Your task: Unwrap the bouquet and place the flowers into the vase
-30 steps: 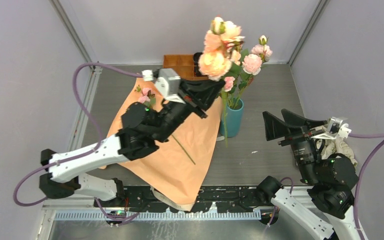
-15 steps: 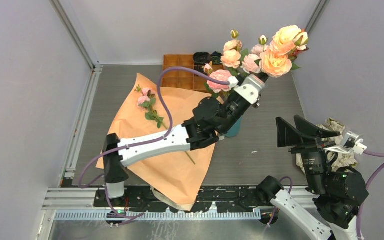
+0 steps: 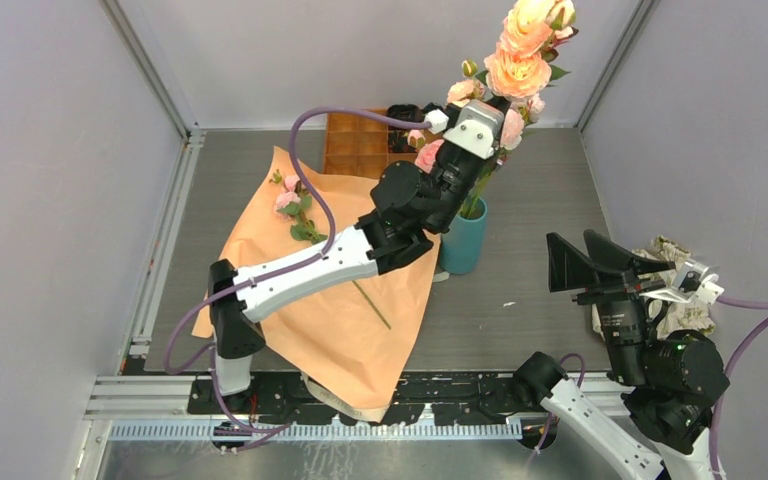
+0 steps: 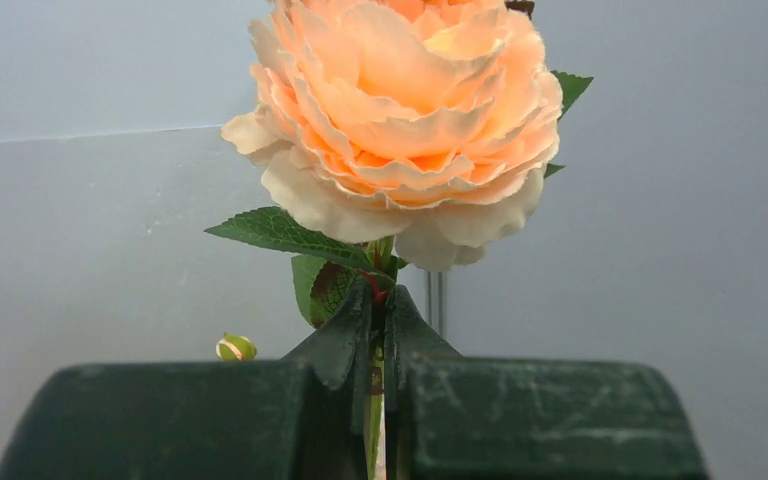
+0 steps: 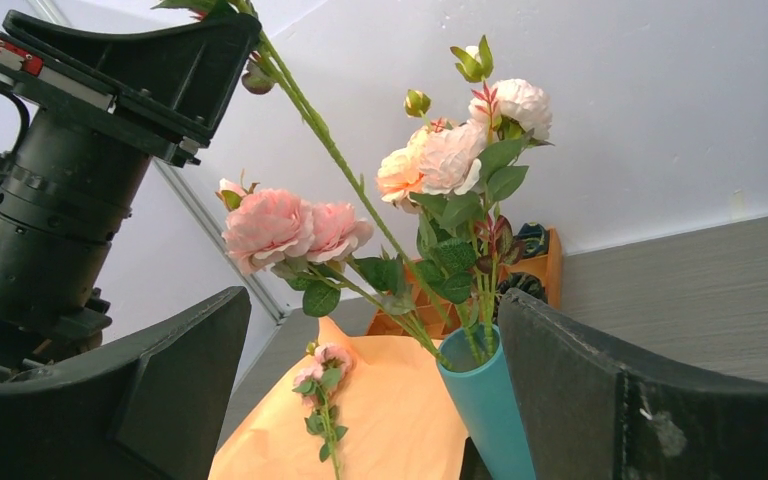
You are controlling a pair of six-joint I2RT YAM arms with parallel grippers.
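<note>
The teal vase (image 3: 463,240) (image 5: 485,410) stands right of the paper with several pink and peach flowers (image 3: 465,95) (image 5: 450,160) in it. My left gripper (image 3: 488,118) (image 4: 380,320) is high above the vase, shut on the thin green stem just under a big peach rose (image 3: 520,62) (image 4: 400,120). That stem (image 5: 340,160) slants down to the vase mouth. The bouquet's wrapping lies open as a flat peach-orange sheet (image 3: 340,300) (image 5: 410,420), with one small pink flower stem (image 3: 295,208) (image 5: 325,395) on it. My right gripper (image 3: 600,262) (image 5: 380,400) hangs open to the right of the vase, holding nothing.
An orange compartmented tray (image 3: 355,145) (image 5: 550,265) with dark bundles sits at the back behind the vase. A floral cream cloth (image 3: 688,305) lies at the right edge beside my right arm. Grey walls close in the back and both sides.
My left arm has swung the held peach rose back and to the right, so the bloom now stands over the vase. The right arm has barely moved.
</note>
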